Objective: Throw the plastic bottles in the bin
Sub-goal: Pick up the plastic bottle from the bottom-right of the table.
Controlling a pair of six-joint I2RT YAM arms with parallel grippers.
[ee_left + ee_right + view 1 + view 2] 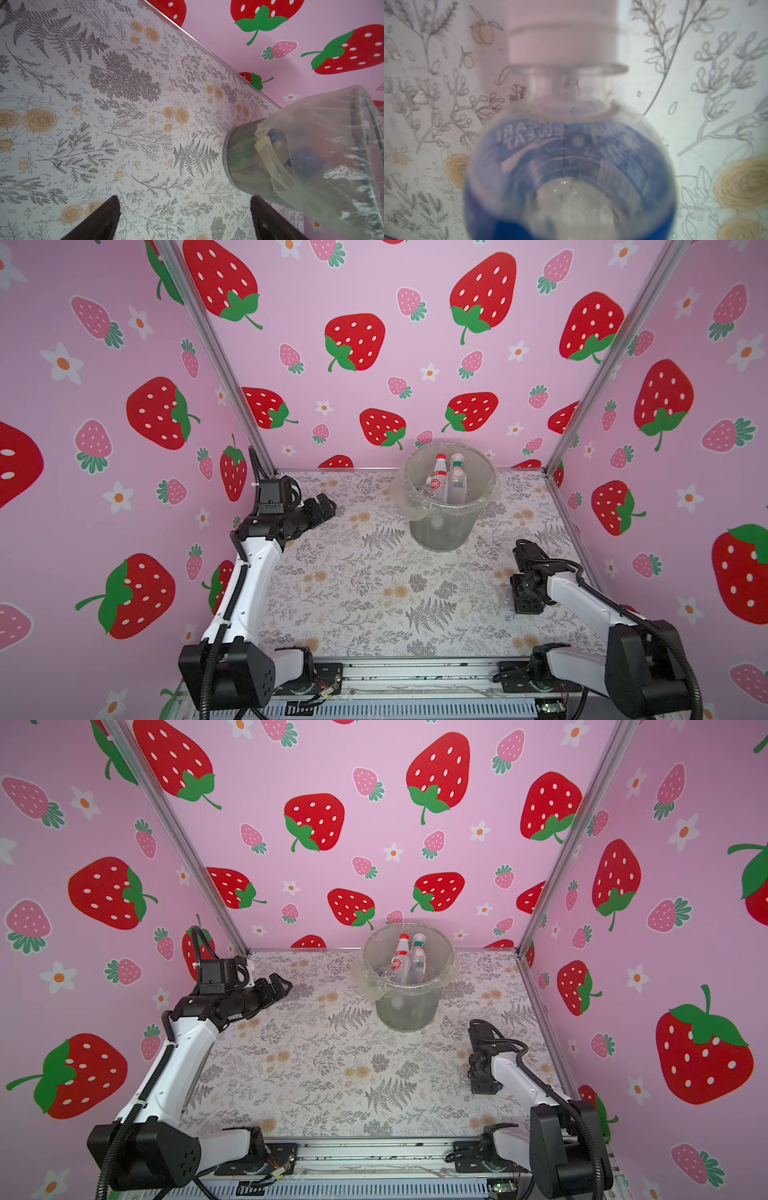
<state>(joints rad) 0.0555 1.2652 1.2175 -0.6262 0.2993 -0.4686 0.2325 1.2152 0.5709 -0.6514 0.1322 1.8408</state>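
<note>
blue-label bottle on table right under right gripper | its fingers hidden, grip can't tell | bottle axis unclear | left gripper spread wide, empty, well apart | bin further back

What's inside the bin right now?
Inside the bin: a red-capped bottle and a teal-collared bottle, both standing tilted, caps up. More pale bottle shapes lie lower down, but the bin's mesh and the clear bag blur them; their count cannot be told.
</note>
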